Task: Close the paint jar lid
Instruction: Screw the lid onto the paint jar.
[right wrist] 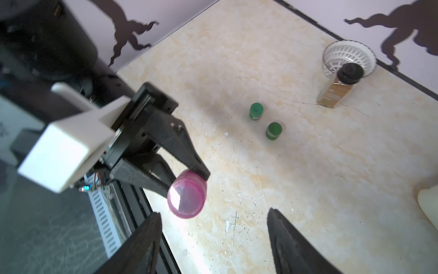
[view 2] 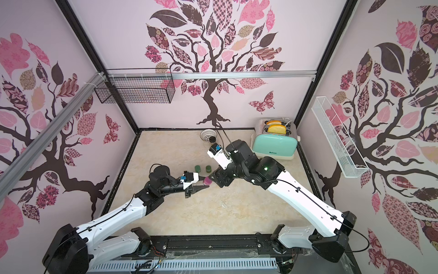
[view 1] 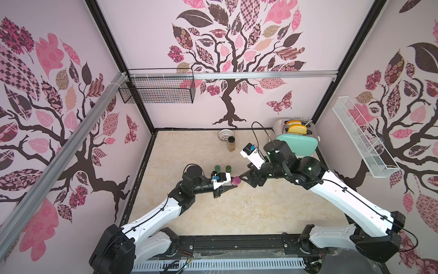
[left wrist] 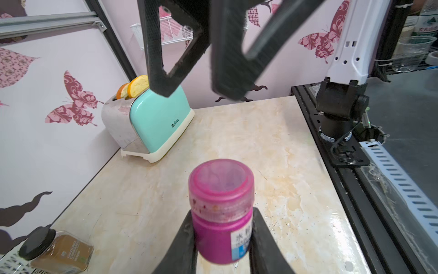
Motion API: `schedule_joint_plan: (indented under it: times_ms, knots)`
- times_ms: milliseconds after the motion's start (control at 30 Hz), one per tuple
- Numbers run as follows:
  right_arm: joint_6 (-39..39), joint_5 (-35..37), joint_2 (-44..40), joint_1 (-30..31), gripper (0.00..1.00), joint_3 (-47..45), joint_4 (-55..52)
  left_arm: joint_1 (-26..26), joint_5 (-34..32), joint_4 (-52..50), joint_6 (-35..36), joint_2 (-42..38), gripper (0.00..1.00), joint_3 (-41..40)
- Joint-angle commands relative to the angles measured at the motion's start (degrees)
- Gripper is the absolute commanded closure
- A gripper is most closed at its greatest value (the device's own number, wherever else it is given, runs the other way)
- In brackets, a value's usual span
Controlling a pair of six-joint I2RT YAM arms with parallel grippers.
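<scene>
Left gripper [left wrist: 222, 213] clenched around the small magenta plastic paint jar [left wrist: 219, 239], pink lid [left wrist: 221, 185] on, over mid-table. Right gripper [view 1: 243, 177] at its 3 o'clock in both top views, jaws spread, empty. Two small green jars [view 1: 217, 168] [view 1: 228, 168] at 11 o'clock.

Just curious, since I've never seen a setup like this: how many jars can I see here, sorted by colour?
Magenta jar: 1
Green jars: 2
Brown spice jar: 1
Total: 4
</scene>
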Motion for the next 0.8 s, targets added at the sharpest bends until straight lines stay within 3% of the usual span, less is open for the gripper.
schedule_joint_plan:
  times_ms: [0,333,767]
  knots:
    - [-14.5,-6.9,0.9,0.2,0.28,-1.7,-1.6,-0.2,4.5,-3.1,1.2,0.9,0.78,1.9]
    - [-23.5,-10.6,1.8,0.2,0.29,-3.0,0.0,-0.4,5.1,-4.9,2.1,1.8,0.78,2.6]
    - [-26.2,-11.4,4.0,0.4,0.38,-2.9,-0.5,-0.4,4.8,-5.1,2.2,1.7,0.78,2.7]
